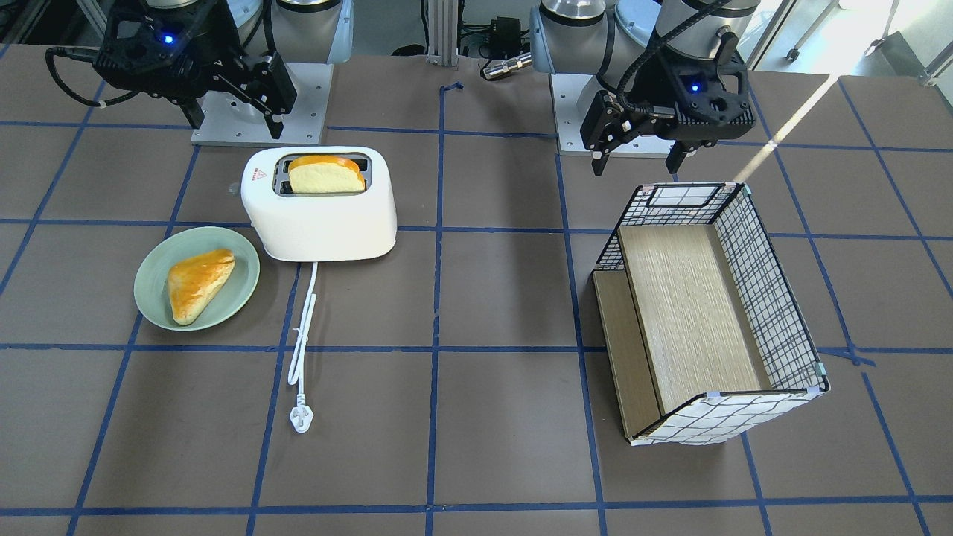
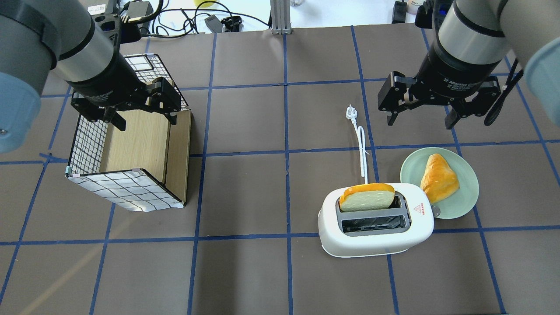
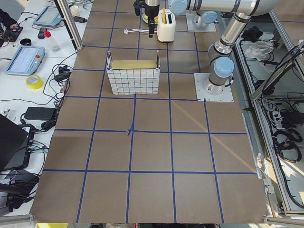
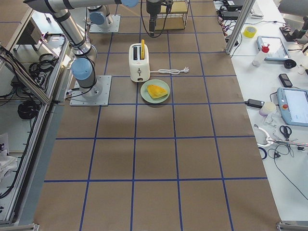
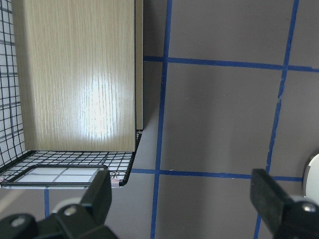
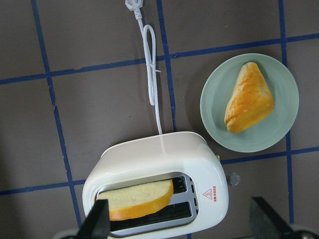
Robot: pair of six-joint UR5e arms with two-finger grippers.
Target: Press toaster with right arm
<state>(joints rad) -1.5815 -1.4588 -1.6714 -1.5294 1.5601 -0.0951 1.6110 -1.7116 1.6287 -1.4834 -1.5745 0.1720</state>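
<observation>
The white two-slot toaster [image 2: 376, 238] stands on the table with a bread slice [image 2: 366, 197] sticking out of one slot. Its white cord and plug [image 2: 361, 144] lie stretched out on the table. It also shows in the front view [image 1: 320, 219] and the right wrist view [image 6: 159, 159]. A small grey knob [image 2: 435, 212] sits at its end by the red triangle mark. My right gripper [image 2: 420, 123] is open and empty, held high and apart from the toaster. My left gripper [image 2: 146, 123] is open and empty above the basket.
A green plate [image 2: 411, 168] with a golden pastry [image 2: 439, 178] sits right beside the toaster's knob end. A wire basket [image 2: 118, 188] with wooden boards inside stands on my left side. Blue tape lines grid the brown table.
</observation>
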